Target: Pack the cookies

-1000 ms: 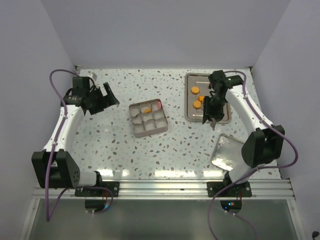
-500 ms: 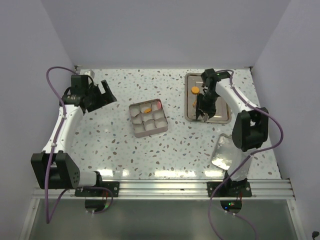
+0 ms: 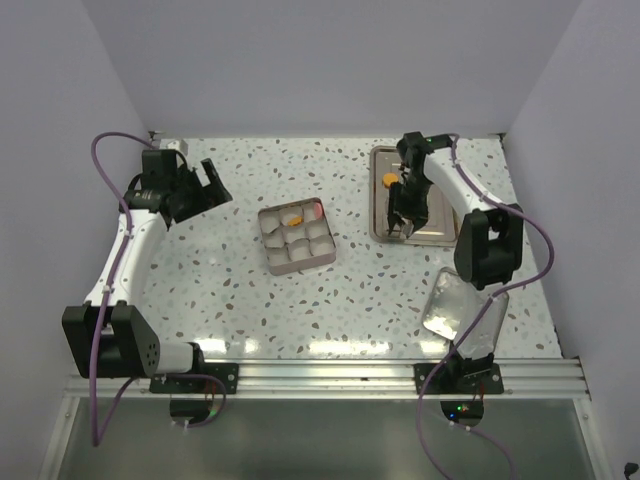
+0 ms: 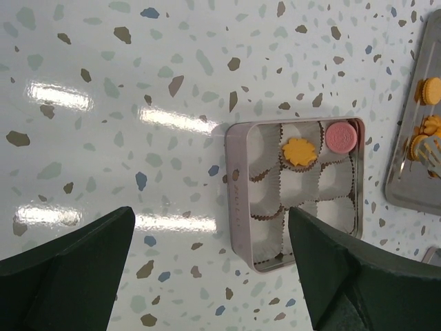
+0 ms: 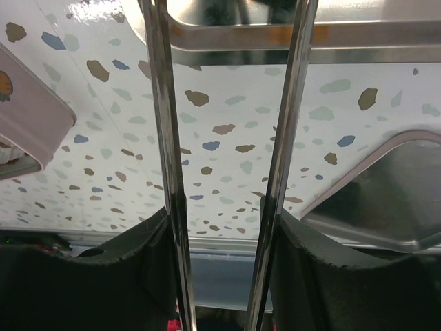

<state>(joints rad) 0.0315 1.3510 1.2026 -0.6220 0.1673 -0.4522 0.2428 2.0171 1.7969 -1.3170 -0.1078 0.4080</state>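
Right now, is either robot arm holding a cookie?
No cookie shows in either. The left gripper hangs wide open to the left of the box, empty. The right gripper, over the tray, has metal tongs held between its jaws.

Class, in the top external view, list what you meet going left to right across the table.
left gripper → pink tin holding paper cups → steel tray with the right gripper over it
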